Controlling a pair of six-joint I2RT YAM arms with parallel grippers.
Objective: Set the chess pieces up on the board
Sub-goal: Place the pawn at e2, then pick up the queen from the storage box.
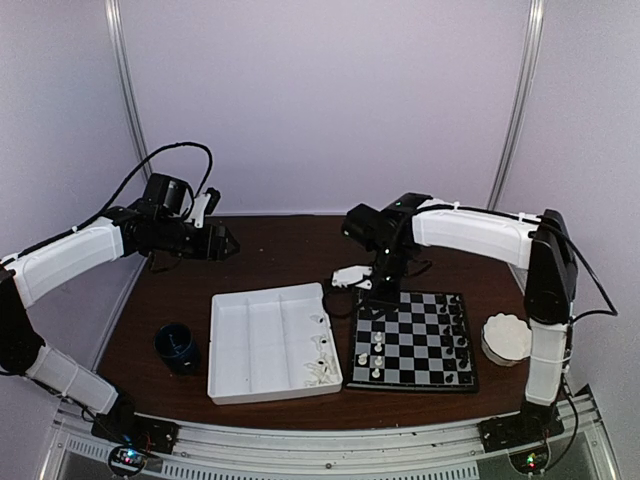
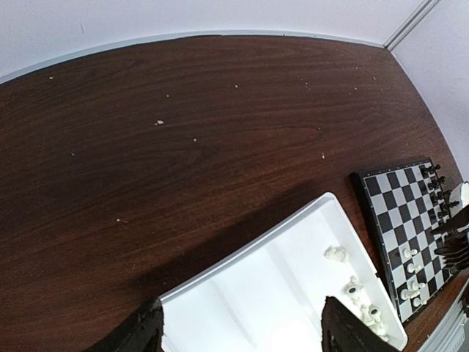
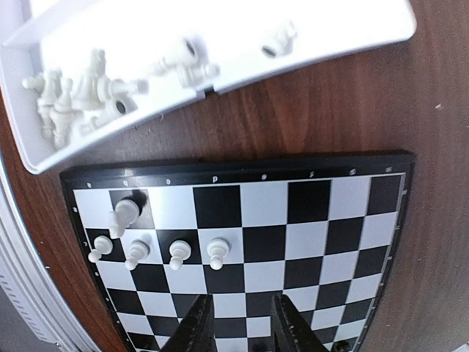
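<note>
The board [image 1: 425,350] lies right of centre. Several white chess pieces [image 3: 178,253] stand in a row near its tray-side edge, with a taller white piece [image 3: 123,213] on an edge square. Black chess pieces [image 1: 458,325] line the board's opposite side. More white pieces [image 3: 73,95] lie loose in the white tray [image 1: 250,340]. My right gripper [image 3: 242,330] hovers over the board, open, with nothing between its fingers. My left gripper [image 2: 245,337] hangs open at the far left, above the table beyond the tray's far edge [image 2: 249,253].
A dark blue cup [image 1: 178,345] stands left of the tray. A white round scalloped dish [image 1: 507,338] sits right of the board. Bare brown tabletop [image 2: 183,132] stretches behind the tray and the board.
</note>
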